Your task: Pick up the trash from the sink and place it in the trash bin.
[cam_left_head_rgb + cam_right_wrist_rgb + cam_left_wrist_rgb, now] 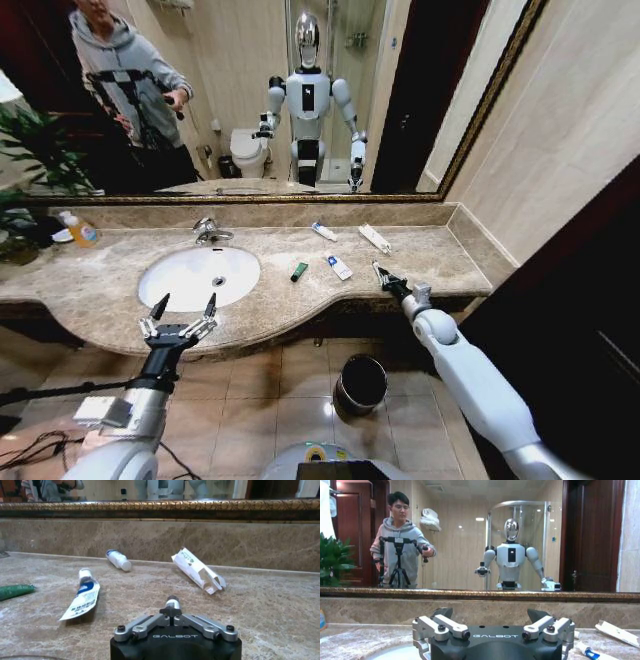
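Note:
The white oval sink [170, 290] sits in the beige marble countertop [440, 262] under a chrome faucet [210, 232]. The trash lies on the counter to the right of the basin: a dark green tube [299, 271], a white tube with blue marks [340, 267], another white tube [323, 231] and a white carton [375, 238]. My right gripper [383, 277] is low over the counter's right part, shut on a small white tube [172, 601] whose tip pokes out between the fingers. The left gripper [180, 318] hangs open at the counter's front edge before the basin. On the floor below stands the black trash bin [361, 384].
A pump bottle of orange liquid [80, 230] and a green plant [30, 165] stand at the counter's far left. A gold-framed mirror [300, 197] runs along the back wall. A dark wall panel [570, 300] closes off the right side. The floor around the bin is tiled.

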